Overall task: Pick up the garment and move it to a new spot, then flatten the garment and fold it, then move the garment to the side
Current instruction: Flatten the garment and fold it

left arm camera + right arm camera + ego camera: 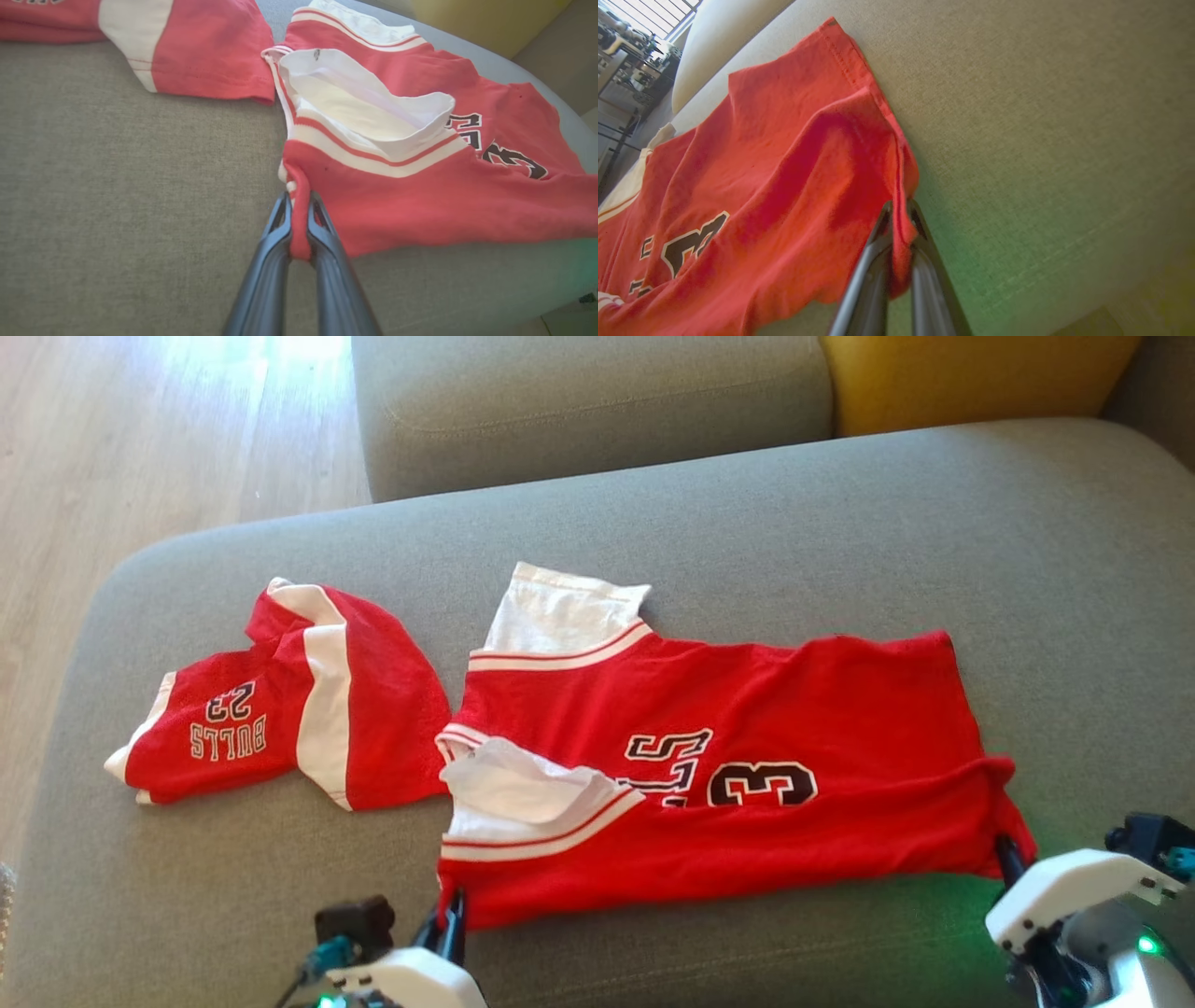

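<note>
Garment (747,756), red, lies mid-frame on sofa seat (840,523). We note left hand (299,203) pinched tight on lower-left shoulder corner, right hand (899,207) pinched tight on lower-right hem corner. Paired corner grips, we judge, hold cloth spread for lifting.

Red jersey (822,709), white trim, black numerals; grey-green sofa (747,523); yellow cushion (971,383).

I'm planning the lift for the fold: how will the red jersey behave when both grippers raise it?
Probably floppy: the jersey wrinkles and bunches where the left gripper and right gripper pinch its near corners, so its middle should sag. It looks thin and light. The loose white layer may flop over.
</note>
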